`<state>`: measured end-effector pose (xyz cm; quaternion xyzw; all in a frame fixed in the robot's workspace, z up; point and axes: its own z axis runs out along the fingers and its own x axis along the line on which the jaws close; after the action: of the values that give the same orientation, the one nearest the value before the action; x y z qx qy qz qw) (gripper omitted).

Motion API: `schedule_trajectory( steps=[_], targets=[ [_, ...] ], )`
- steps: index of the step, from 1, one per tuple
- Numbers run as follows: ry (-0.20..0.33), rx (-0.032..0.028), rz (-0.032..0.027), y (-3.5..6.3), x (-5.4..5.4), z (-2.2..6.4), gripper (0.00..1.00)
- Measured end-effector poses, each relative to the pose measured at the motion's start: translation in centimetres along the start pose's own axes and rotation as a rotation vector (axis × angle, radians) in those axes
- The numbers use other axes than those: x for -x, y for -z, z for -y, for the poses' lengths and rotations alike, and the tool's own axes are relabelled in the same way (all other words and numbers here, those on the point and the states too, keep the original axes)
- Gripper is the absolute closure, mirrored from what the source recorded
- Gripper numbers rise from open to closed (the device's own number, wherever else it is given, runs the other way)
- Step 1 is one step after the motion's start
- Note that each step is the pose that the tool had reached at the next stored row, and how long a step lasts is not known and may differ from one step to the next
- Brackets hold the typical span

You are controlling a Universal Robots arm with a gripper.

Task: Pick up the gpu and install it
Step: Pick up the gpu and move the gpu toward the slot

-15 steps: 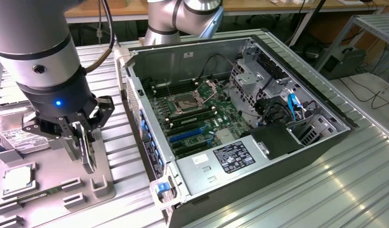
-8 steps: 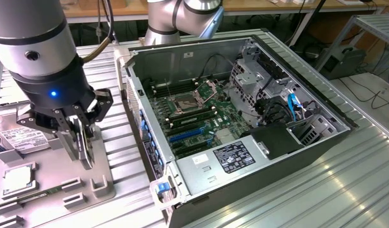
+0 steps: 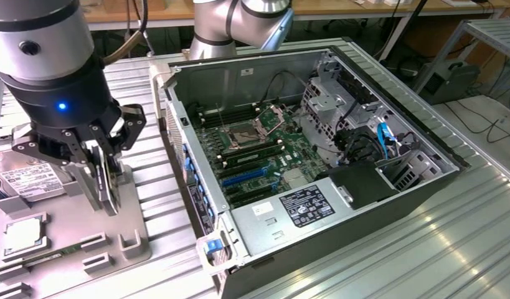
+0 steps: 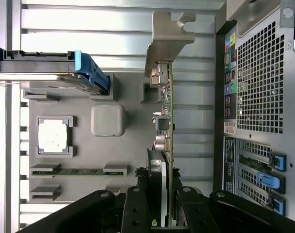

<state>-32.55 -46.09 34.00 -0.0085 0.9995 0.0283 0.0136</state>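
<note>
The exterior camera is looking down from high up and off to one side, taking in the open computer case (image 3: 238,81) across the middle and the grey parts tray (image 3: 130,218) at the exterior view's left. The arm (image 3: 43,62) is looming close to its lens. The wrist camera is sitting right behind the gripper (image 4: 164,194), peering along the fingers straight down at the tray, close in, with the case's perforated rear panel alongside. Both views are sharing the tray, its square processor chip (image 3: 22,235), the gpu (image 3: 108,187) gripped edge-on, and the case's blue-tabbed slot side.
</note>
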Motion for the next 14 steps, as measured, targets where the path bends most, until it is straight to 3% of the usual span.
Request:
schedule_trajectory(
  steps=[14],
  targets=[
    [0.000,0.0000,0.0000,3.36,0.1,-0.19,0.72]
  ],
)
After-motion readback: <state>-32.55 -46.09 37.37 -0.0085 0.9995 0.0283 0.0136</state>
